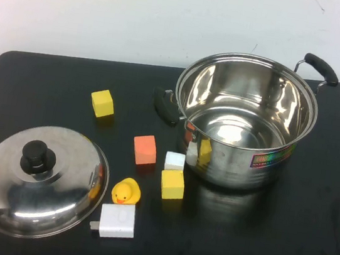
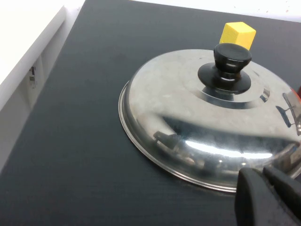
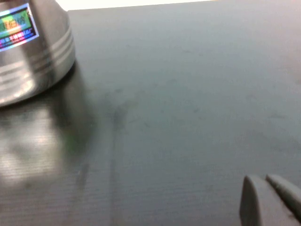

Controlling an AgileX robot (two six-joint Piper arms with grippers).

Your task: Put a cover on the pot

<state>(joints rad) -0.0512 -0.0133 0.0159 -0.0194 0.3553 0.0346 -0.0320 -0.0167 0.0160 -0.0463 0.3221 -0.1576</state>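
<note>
1. Lid [image 1: 42, 180], dome up at seven o'clock on the table [image 1: 305, 248], rests ready with its knob [image 1: 38, 157] exposed.
2. Left gripper [image 2: 268, 195] hovers just beside the lid's rim; right gripper [image 3: 270, 197] hangs over bare table near the pot. Only fingertips show, but both jaws are closed.
3. Pot [image 1: 244, 119] stands open at one o'clock, awaiting the lid.
4. Neither arm shows in the high view.

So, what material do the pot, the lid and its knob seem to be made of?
The pot looks like polished steel: its wall mirrors nearby blocks. The lid seems the same, with mirror-like reflections. Its knob looks like black plastic, matte, though I cannot be sure. Both grippers are well above the table.
</note>
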